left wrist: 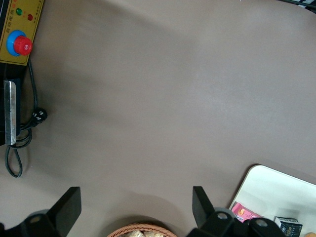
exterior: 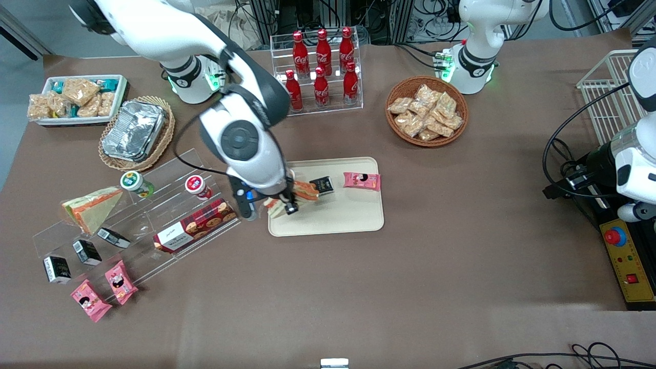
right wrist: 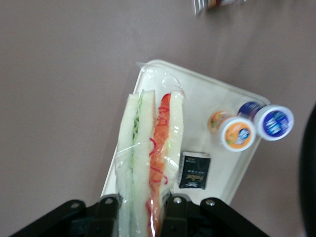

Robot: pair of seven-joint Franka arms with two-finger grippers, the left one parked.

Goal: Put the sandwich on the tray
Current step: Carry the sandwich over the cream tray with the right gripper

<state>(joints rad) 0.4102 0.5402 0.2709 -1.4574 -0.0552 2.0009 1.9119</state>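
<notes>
The right gripper is shut on the sandwich, a clear-wrapped wedge of pale bread with red-orange filling. It holds the wedge over the cream-beige tray, at the tray's end toward the working arm. I cannot tell whether the wedge touches the tray. In the right wrist view the gripper has a finger on each bread face of the sandwich, with the tray beneath it.
A black packet and a pink packet lie on the tray. A tanner sandwich wedge rests on the acrylic shelf with cups, a cookie box and packets. Cola bottles and a snack basket stand farther from the camera.
</notes>
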